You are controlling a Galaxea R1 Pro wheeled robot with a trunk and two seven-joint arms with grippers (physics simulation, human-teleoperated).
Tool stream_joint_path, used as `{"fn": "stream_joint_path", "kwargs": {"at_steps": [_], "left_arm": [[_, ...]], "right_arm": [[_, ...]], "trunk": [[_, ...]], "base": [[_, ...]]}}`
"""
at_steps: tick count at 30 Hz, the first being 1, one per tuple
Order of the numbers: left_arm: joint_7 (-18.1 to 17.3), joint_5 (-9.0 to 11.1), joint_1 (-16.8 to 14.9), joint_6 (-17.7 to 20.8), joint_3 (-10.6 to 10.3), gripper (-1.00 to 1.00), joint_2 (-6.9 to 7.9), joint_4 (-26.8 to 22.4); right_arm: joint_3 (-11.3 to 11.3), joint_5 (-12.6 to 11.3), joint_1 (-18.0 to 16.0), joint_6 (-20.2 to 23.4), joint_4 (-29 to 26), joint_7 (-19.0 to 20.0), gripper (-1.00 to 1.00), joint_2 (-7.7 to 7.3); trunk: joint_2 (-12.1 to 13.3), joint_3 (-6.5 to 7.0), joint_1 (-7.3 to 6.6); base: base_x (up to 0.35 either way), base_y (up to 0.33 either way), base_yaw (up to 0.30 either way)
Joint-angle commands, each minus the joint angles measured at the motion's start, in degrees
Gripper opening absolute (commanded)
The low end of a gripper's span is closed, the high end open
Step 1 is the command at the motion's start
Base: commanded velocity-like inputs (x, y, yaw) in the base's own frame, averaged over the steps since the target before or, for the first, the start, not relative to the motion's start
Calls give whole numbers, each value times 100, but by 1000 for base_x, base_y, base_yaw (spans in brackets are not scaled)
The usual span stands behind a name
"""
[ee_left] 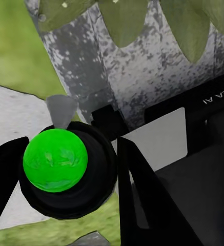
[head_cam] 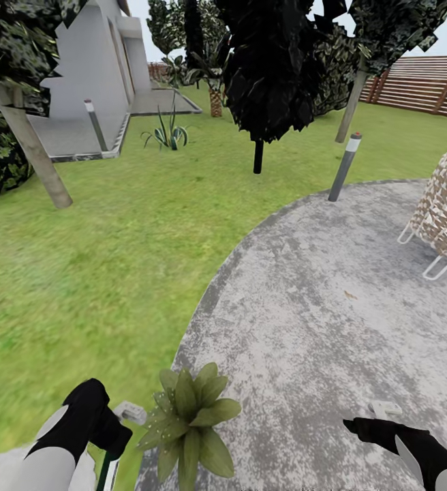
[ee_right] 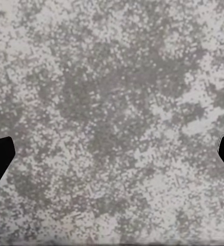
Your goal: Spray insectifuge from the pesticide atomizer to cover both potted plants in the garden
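Now holding the pesticide atomizer (ee_left: 55, 160) in the closed left tool (head_cam: 104, 436) just beside a potted plant (head_cam: 189, 416) at the patio (head_cam: 319, 307) edge, apparently for spraying; right tool (ee_right: 112, 159) wide open, empty.

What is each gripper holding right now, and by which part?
The left gripper clamps the dark green pesticide atomizer bottle by its black top. The right gripper is open, holding nothing, above the grey paved patio.
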Motion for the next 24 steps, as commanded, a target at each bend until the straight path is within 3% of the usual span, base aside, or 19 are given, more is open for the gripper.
{"fn": "stream_joint_path", "kwargs": {"at_steps": [1,16,24], "left_arm": [[-55,-44,-9,33,15,-100,-3,-13],[-64,-50,-63,49,-10,-100,-11,-265],[-49,-58,-56,41,-379,-100,71,-234]], "right_arm": [[-47,22,-1,40,-10,34,100,3],[-47,26,1,38,-10,34,100,3],[-48,26,0,39,-10,34,100,3]], "trunk": [[-2,-9,-1],[-2,-27,-1],[-2,-27,-1]], "base": [[0,0,-172],[0,0,-31],[0,0,0]]}}
